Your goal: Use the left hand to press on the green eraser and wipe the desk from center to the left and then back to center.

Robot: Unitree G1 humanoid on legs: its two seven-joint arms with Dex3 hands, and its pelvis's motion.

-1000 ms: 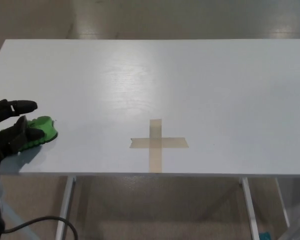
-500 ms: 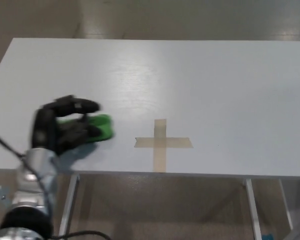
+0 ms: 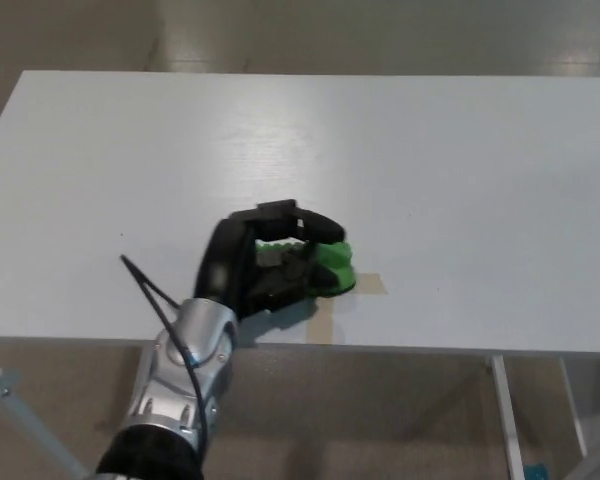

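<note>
Here, the scene is set out item by item.

Left robot hand: the black three-fingered left robot hand (image 3: pixel 268 262) is laid over the bright green block-shaped eraser (image 3: pixel 330 268), the fingers curled at its far side and the thumb tucked at the near side, so the eraser is gripped between them.

Eraser position: the eraser is found at the middle of the flat white rectangular bench (image 3: pixel 460 170), near the front edge, resting on the tan tape cross (image 3: pixel 368 285), most of which is hidden beneath hand and eraser.

Reason for the hold: a grip between fingers and thumb is judged to be used so that the eraser is brought along with the hand during wiping.

Arm: the silver forearm (image 3: pixel 185 370) is brought in from below the front edge, angled toward the centre.

Right robot hand: not seen anywhere.

Stage: with the eraser at the cross, the stroke is judged to be at its end point.
</note>
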